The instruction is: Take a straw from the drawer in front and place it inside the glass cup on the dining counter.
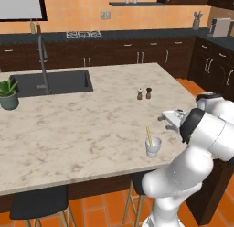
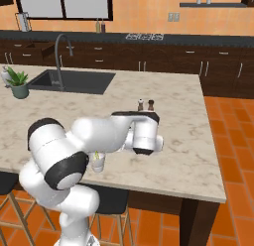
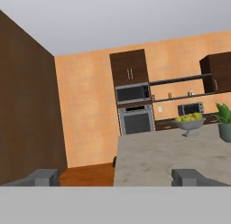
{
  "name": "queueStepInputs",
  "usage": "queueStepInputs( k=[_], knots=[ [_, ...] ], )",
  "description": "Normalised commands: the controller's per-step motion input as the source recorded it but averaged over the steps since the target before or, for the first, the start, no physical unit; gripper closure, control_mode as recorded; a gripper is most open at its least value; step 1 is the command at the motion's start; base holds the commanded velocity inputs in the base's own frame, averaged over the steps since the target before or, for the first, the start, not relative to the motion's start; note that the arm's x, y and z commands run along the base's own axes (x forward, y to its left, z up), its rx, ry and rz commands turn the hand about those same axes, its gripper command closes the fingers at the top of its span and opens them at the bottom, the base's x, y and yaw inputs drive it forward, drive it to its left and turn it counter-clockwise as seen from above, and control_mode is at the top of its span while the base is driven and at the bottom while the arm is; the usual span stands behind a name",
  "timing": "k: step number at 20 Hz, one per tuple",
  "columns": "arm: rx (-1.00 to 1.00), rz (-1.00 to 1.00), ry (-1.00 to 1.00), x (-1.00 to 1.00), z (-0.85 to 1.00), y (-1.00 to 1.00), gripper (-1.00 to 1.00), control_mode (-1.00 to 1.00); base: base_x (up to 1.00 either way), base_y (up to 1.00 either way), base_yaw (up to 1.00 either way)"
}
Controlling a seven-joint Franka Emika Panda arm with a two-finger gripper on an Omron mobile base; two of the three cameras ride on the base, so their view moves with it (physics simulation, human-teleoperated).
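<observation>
Claw: we saw the two-finger gripper spread wide, holding nothing.
Straw: thin yellow stick, light, slippery; leaning in translucent tumbler beside claw.

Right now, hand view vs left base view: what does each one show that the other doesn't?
Hand view alone: a fruit bowl, wall oven and microwave. Left base view alone: the straw standing in the glass cup, two shakers, the sink and faucet. Shared: the open gripper's fingertips, the dining counter and a potted plant.
</observation>
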Motion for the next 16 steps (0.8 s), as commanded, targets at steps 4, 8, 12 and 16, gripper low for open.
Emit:
queueStepInputs(
  k=[4,8,12,16],
  knots=[
    [0.0,-0.04,0.0,-0.58,0.52,0.2,-1.0,-1.0,0.0,0.0,0.0],
    [0.0,-0.03,0.0,-0.44,0.45,0.24,-1.0,-1.0,0.0,0.0,0.0],
    [-0.01,-0.03,0.0,-0.47,0.31,0.23,-1.0,-1.0,0.0,0.0,0.0],
    [-0.02,-0.04,0.0,-0.51,0.22,0.21,-1.0,-1.0,0.0,0.0,0.0]
  ],
)
